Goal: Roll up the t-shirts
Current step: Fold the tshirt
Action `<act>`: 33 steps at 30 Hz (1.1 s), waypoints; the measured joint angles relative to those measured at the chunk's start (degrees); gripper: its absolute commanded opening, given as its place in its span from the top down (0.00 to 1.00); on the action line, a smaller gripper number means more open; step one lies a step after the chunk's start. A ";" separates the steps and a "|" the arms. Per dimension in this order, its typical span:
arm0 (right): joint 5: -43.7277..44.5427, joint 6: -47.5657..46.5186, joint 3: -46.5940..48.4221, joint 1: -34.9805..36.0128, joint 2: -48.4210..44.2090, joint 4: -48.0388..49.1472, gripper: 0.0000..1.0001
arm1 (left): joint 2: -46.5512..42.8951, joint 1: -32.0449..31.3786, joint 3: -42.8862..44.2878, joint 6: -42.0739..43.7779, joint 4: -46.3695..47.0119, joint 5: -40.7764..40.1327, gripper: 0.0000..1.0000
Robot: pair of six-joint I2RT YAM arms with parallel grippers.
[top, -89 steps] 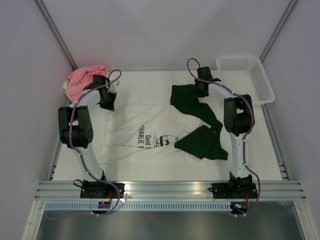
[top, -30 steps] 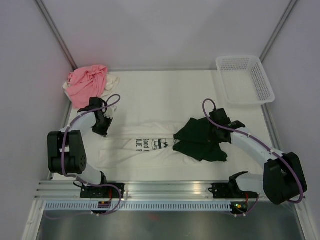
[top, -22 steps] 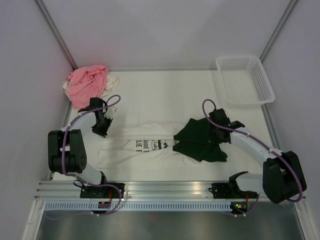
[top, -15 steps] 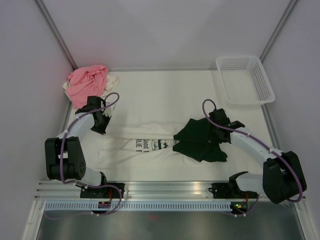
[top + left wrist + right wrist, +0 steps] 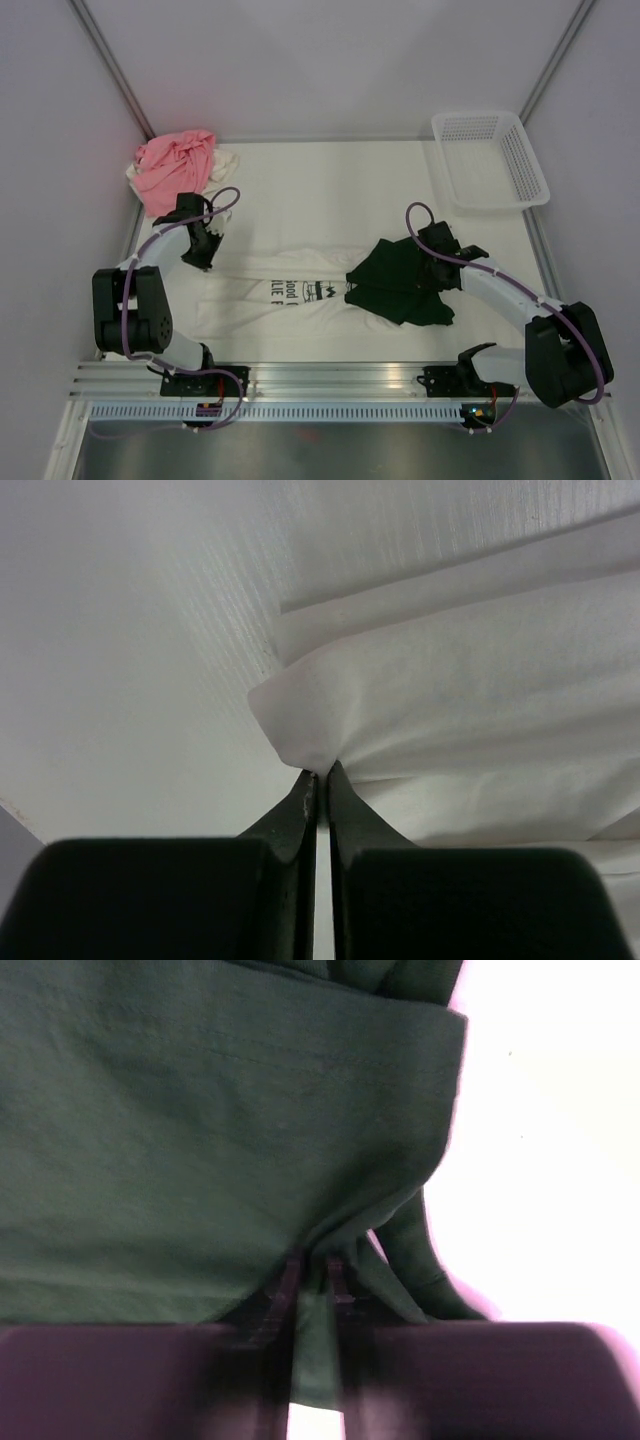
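The white t-shirt with black print (image 5: 290, 285) lies folded into a long band across the near middle of the table. My left gripper (image 5: 200, 258) is shut on its left corner; in the left wrist view the jaws (image 5: 322, 775) pinch a white fold (image 5: 400, 710). The white shirt's dark green sleeves lie bunched at its right end. My right gripper (image 5: 437, 262) is shut on its edge, with green cloth (image 5: 220, 1130) filling the right wrist view. The pink t-shirt (image 5: 170, 165) and the cream one (image 5: 225, 160) are heaped at the back left.
A white plastic mesh basket (image 5: 490, 160) stands at the back right corner. The enclosure's walls and metal posts ring the table. The aluminium rail (image 5: 340, 378) with both arm bases runs along the near edge.
Three seconds ago both grippers were at the back; they pulled the white and green shirt toward the near edge. In the last second the left arm shifted slightly; the cloth barely moved.
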 measured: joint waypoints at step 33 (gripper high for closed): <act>2.73 0.48 5.53 -3.26 17.35 20.90 1.00 | 10.58 -3.96 4.85 0.28 0.83 -2.29 0.44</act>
